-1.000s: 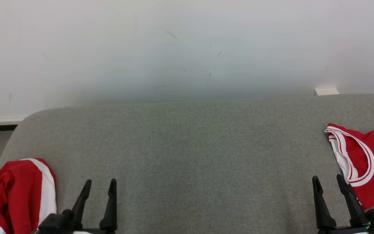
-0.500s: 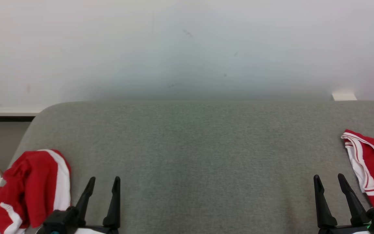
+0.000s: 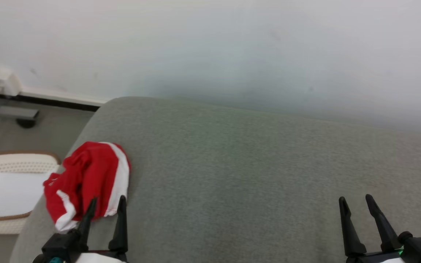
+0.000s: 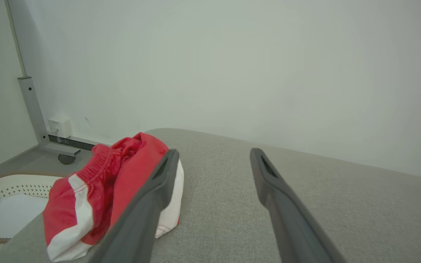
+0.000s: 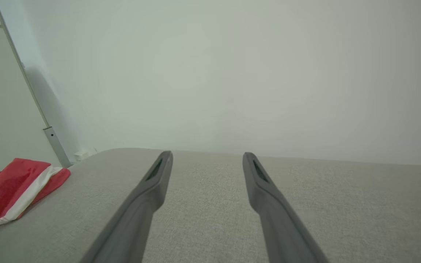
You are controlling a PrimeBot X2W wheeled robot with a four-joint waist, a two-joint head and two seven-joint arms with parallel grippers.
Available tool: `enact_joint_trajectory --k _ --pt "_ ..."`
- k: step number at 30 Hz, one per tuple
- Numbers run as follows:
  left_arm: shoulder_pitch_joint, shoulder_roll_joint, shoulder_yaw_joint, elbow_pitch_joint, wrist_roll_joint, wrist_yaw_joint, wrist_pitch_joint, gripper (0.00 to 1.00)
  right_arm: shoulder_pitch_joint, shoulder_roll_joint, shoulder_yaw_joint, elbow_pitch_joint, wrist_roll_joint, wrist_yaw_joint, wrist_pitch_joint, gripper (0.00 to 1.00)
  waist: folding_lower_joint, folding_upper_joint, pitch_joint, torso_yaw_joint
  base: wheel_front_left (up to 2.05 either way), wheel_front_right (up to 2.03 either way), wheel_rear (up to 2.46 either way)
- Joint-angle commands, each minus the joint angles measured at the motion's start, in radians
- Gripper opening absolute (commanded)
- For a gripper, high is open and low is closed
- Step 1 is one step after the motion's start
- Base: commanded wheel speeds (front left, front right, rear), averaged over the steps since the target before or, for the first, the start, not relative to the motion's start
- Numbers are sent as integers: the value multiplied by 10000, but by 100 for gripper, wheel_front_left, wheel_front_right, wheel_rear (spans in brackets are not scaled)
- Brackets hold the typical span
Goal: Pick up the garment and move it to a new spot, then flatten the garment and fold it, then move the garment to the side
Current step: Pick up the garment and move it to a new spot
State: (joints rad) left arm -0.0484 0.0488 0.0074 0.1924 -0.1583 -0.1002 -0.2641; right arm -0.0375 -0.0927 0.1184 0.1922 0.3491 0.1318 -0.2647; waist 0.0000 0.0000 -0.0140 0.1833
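- pickup pending: crumpled red-and-white cloth garment at left edge of grey fabric worktop.
- left gripper, right gripper gape, empty; left's cloth contact unclear.
- next: left must pinch a fold.

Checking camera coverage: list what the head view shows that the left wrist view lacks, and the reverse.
Head, not left wrist: the right gripper, open over bare cushion.
Left wrist, not head: the gathered waistband of the garment.
Both: the garment at the cushion's left end, the basket beside it, and the open left gripper close to the garment.
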Motion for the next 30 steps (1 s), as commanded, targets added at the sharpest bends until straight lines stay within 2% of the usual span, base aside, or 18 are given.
enact_joint_trajectory --k 1,9,13,20,23,30 --pt "-44 36 43 52 -118 40 1 100 -98 25 82 27 32 -24 14 100 0 0 39 508 0 0 0" --pt "-96 35 74 280 204 195 3 100 -169 63 615 117 79 -24 13 100 0 0 46 1667 0 0 0" --pt "-115 35 128 346 242 149 1 100 -226 50 858 158 90 -24 14 100 0 0 26 1960 0 0 0" --pt "-157 35 203 412 262 118 1 100 -275 29 1018 224 127 -24 14 100 0 0 -10 2047 0 0 0" --pt "-277 36 273 588 -85 47 1 100 -302 7 1135 264 167 -24 14 100 0 0 -16 1944 0 0 0" --pt "-1526 1043 189 1288 -353 -192 992 100 -536 -52 1174 260 178 -24 16 100 0 0 -7 1364 0 0 0"
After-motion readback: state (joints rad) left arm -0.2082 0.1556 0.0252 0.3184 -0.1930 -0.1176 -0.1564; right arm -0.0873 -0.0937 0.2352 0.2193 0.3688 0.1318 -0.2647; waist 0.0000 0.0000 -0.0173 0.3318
